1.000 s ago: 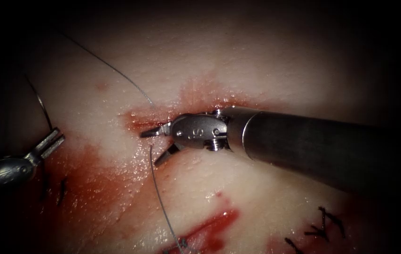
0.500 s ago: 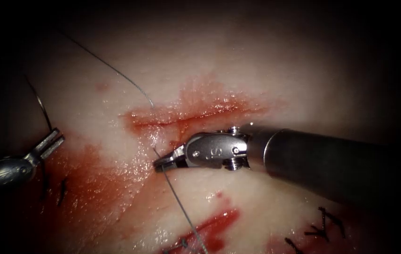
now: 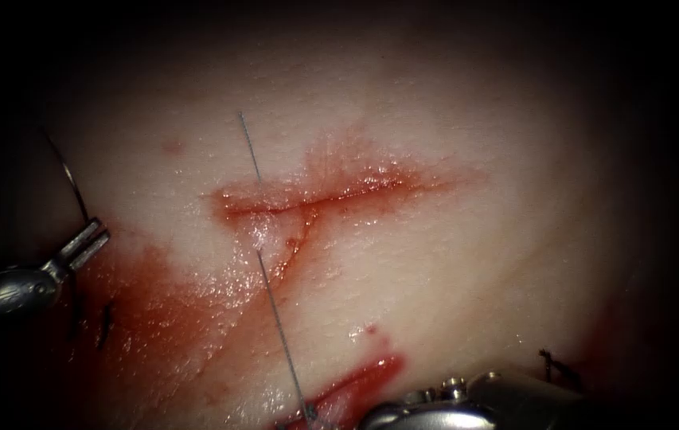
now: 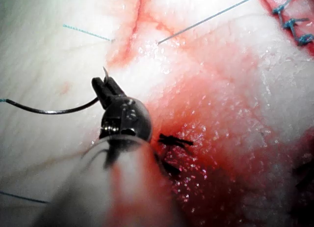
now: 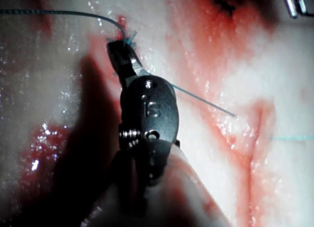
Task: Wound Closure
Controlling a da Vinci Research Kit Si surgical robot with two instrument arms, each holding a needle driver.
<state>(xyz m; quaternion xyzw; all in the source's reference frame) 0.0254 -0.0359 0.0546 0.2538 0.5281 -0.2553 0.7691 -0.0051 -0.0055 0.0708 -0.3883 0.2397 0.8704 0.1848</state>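
Observation:
The cut (image 3: 315,199) runs across the pale tissue (image 3: 450,239). Thread (image 3: 279,326) enters the tissue above the cut, comes out just below it and runs taut down to my right tool. A short free tail (image 3: 247,145) lies above the cut. My right tool (image 5: 120,46) is shut on the thread; its wrist (image 3: 450,398) sits at the bottom edge of the endoscope view. Left of the cut, my left tool (image 3: 91,239) is shut on the curved needle (image 3: 76,187) near its pointed end. The needle (image 4: 54,110) is clear of the tissue.
Red fluid (image 3: 164,318) pools on the tissue left of and below the cut, with another patch (image 3: 363,382) near the bottom. Dark finished stitches (image 3: 104,322) sit beside the left tool, and more stitches (image 3: 558,366) lie at the lower right.
My right tool went from open at the cut to shut on the thread, then drew it down to the bottom edge. The long tail above the cut shortened. The left tool stayed still.

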